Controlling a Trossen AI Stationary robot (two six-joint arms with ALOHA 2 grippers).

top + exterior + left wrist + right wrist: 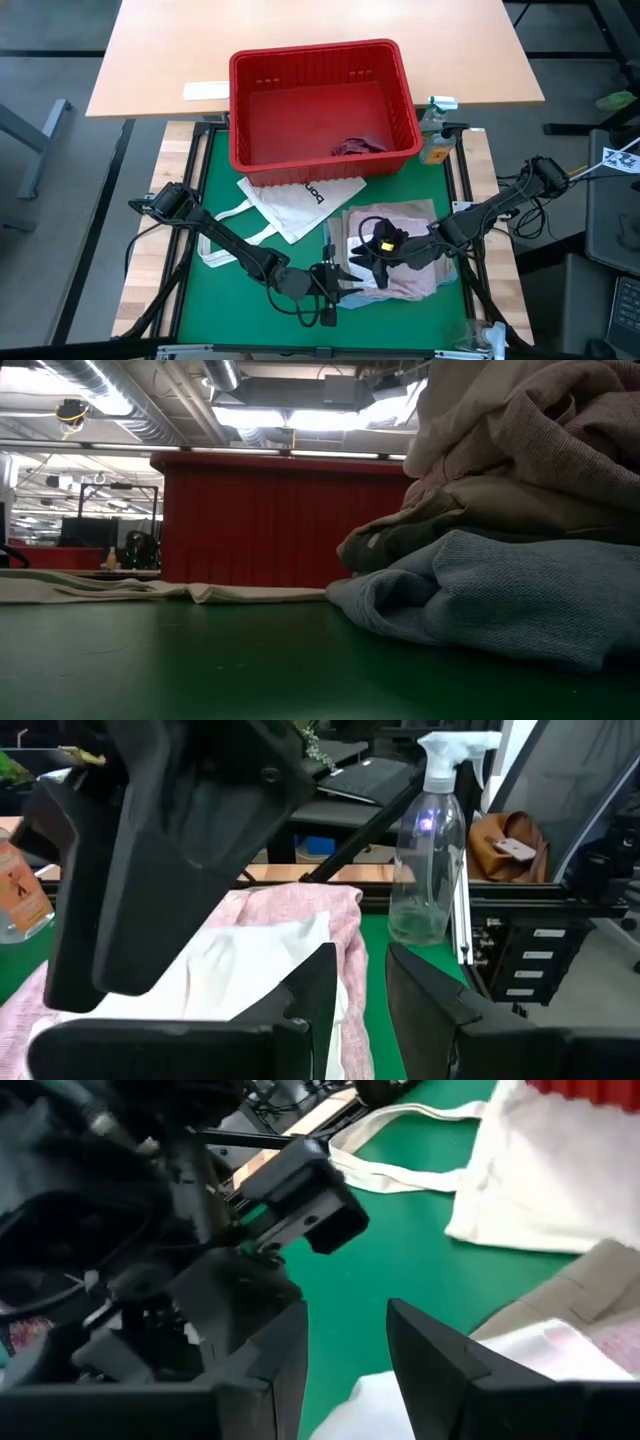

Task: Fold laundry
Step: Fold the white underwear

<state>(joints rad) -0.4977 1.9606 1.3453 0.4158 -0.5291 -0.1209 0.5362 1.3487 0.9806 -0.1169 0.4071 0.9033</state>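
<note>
Fingers, both pairs: left gripper [345,283] and right gripper [368,262] part-open, holding nothing, at my folded stack [395,250] on the green tabletop [215,300]. White piece [250,970] on top. Maroon garment [358,146] waits in the red basket [240,100]; fetch next.

Overhead looking straight down, table-level camera close against folded laundry [500,550], wrists facing inward
</note>
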